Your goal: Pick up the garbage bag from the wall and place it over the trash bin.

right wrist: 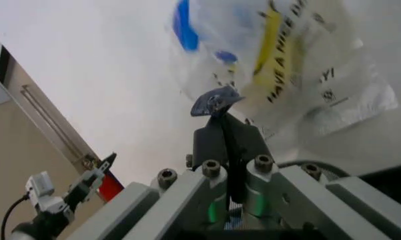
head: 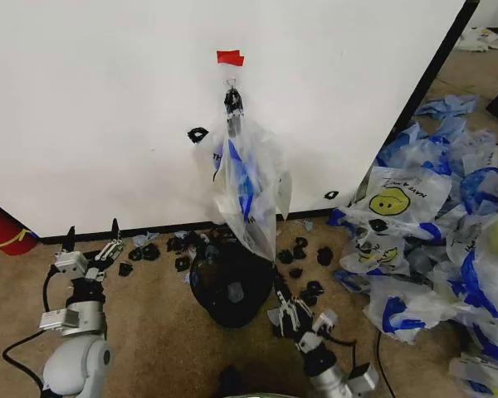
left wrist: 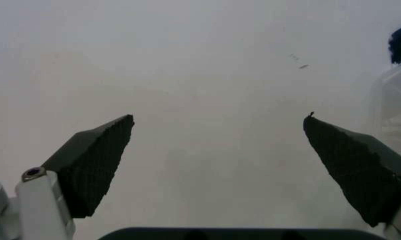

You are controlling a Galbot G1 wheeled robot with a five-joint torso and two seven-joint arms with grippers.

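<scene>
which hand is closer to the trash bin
Right. The right hand sits just beside the trash bin, at its right edge, pinching a small scrap. The left hand is open, well off to the bin's left, near the wall.

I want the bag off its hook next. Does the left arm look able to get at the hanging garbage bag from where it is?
Probably yes: the left gripper is open, low by the wall, with nothing between it and the garbage bag.

Tan carpet floor (head: 158, 332): trash bin (head: 231, 286), black scraps (head: 303, 249), heaped bags (head: 448, 240).
</scene>
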